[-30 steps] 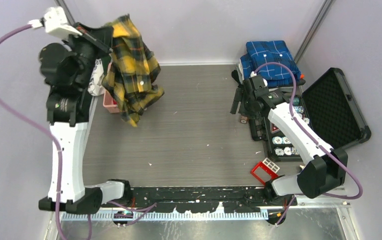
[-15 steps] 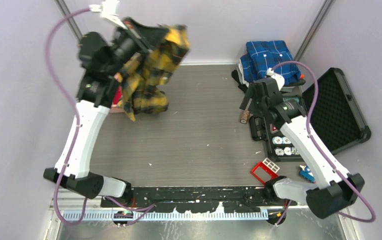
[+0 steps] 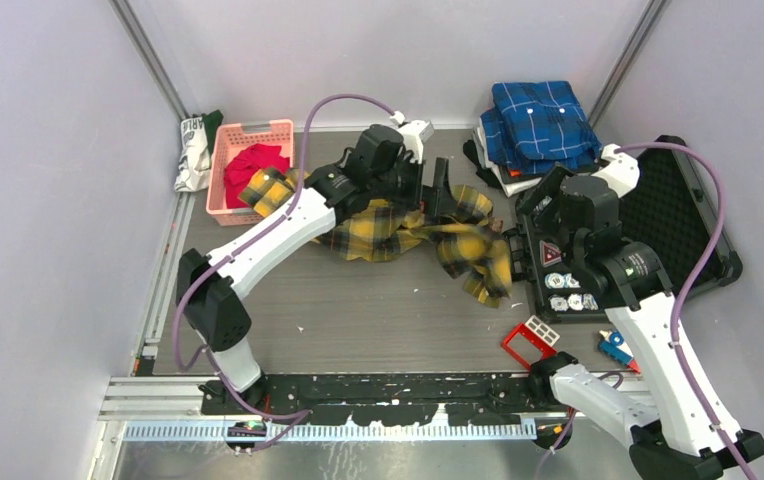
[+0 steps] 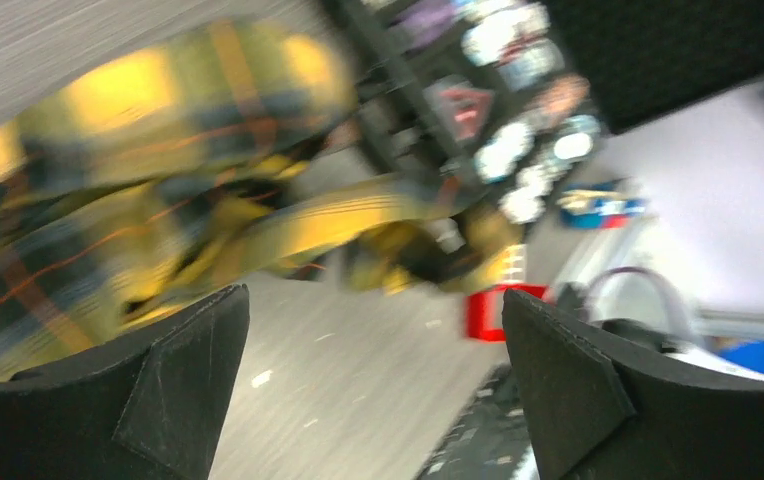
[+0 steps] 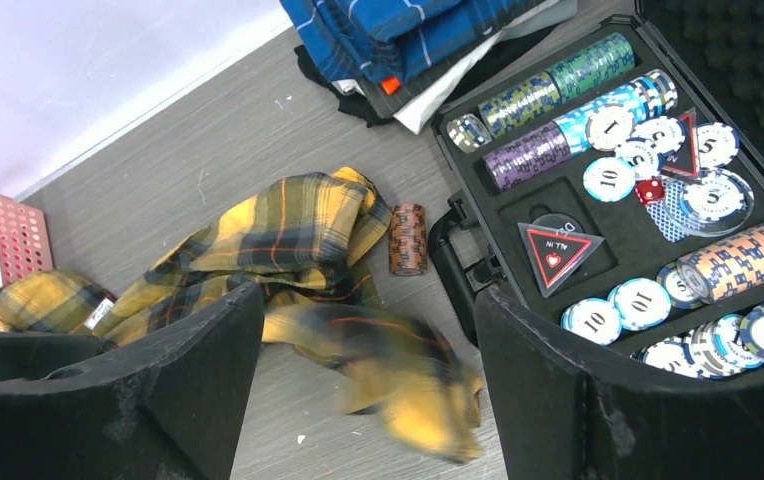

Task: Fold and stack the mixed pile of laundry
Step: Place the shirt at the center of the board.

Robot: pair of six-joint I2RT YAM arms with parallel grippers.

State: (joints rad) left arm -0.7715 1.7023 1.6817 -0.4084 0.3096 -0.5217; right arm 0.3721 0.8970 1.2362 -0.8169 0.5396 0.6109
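The left hand (image 3: pixel 446 198) hung with its fingers spread wide over the middle of the grey surface (image 3: pixel 358 310). Just under and beyond it lay the yellow-and-black plaid shirt (image 3: pixel 398 230), crumpled in a long heap. One end of the shirt draped against the pink lattice basket (image 3: pixel 255 127), and the other was blurred near the open poker chip case (image 3: pixel 658 215). The red T-shirt (image 3: pixel 253 160) sat bundled inside that basket. The right hand (image 5: pixel 368 315) was open too, poised above the poker chip case. A brown roll of chips (image 5: pixel 408 238) stood beside the cloth, and a folded blue plaid shirt (image 3: pixel 543 115) rested at the back.
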